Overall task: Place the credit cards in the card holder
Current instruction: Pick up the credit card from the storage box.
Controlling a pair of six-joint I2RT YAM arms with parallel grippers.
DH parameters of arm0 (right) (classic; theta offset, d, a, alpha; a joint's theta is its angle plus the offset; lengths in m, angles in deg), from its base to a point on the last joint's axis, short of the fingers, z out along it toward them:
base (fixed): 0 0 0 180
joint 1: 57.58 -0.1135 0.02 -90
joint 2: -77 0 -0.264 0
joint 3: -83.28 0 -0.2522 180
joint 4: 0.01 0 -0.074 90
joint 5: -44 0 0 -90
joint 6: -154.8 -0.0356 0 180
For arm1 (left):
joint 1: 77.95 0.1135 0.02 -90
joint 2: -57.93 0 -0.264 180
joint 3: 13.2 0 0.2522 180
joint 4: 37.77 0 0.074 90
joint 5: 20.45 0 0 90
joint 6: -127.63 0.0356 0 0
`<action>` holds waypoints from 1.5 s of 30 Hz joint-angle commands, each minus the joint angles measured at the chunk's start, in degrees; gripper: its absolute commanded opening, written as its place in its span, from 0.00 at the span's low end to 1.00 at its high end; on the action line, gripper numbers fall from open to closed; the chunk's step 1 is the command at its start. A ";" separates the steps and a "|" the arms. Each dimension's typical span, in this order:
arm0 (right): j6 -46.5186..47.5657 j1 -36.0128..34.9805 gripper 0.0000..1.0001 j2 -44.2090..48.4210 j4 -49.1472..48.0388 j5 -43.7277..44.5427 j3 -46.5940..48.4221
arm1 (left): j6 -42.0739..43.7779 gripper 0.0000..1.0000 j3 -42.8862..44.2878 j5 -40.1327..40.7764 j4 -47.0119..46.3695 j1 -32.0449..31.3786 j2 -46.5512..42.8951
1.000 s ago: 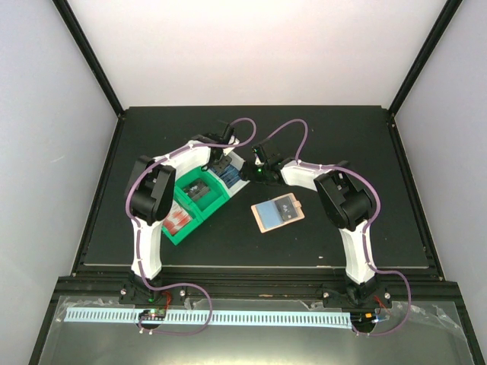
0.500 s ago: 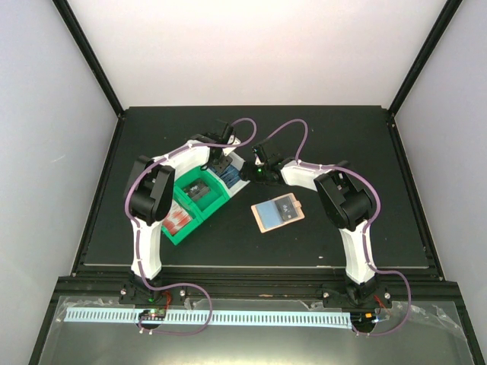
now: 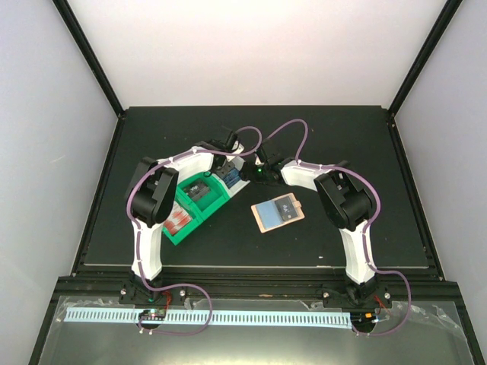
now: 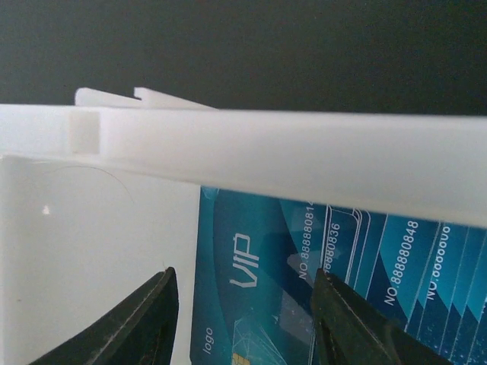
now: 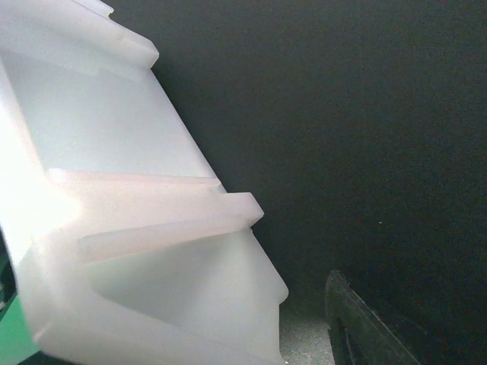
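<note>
Nearest the arm bases, at lower left of the overhead view, a green plastic bin (image 3: 185,220) holds red plastic cards (image 3: 176,220) in its near compartment and dark cards (image 3: 199,190) in the one behind. Right of it, near the frame's centre, the small tan leather-like card holder (image 3: 278,212) lies open on the black table (image 3: 319,137), with a blue card and a dark card on its inner face.

Farther back, the white plastic bin (image 4: 289,148) adjoins the green bin's far end. The left gripper (image 4: 242,319) reaches into it with its dark fingers (image 4: 144,319) spread apart, straddling the left end of a fanned stack of blue plastic VIP cards (image 4: 319,266); they grip nothing.

At the white bin's right side sits the right gripper (image 3: 259,172). Its wrist view shows the bin's outer wall at left and a single dark finger (image 5: 358,331) at the bottom edge, so I cannot tell whether it is spread or closed.
</note>
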State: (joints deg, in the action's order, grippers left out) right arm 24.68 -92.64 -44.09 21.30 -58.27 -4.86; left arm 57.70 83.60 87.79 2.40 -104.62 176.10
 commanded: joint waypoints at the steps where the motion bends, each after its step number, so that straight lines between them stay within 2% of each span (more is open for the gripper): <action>1: 0.31 -0.39 0.57 -2.13 5.11 0.85 -0.76 | 0.99 0.49 0.03 0.55 -1.09 -0.04 -1.11; 5: 0.30 -0.42 0.57 -2.17 5.13 0.85 -0.86 | 1.10 0.44 0.45 0.59 -0.65 -0.04 -0.19; 17: 0.31 -0.52 0.57 -2.15 5.17 0.93 -0.85 | 0.02 0.44 4.17 -9.06 4.60 0.31 -1.12; 29: 0.33 -0.52 0.57 -2.18 5.21 1.02 -1.03 | -0.56 0.39 5.15 1.42 3.34 0.79 2.88; 36: 0.35 -0.52 0.57 -2.18 5.19 1.02 -1.03 | -0.57 0.46 5.87 -3.00 4.89 1.01 3.57; 39: 0.33 -0.52 0.57 -2.14 5.18 1.01 -1.10 | -0.61 0.46 5.89 -5.33 5.36 1.10 3.33; 45: 0.36 -0.49 0.57 -2.26 5.13 0.93 -1.11 | 0.08 0.43 6.02 -3.97 5.17 1.38 4.34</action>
State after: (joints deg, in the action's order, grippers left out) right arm 24.68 -92.69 -44.09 21.32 -58.18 -4.86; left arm 57.53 87.87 84.18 6.16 -103.77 178.37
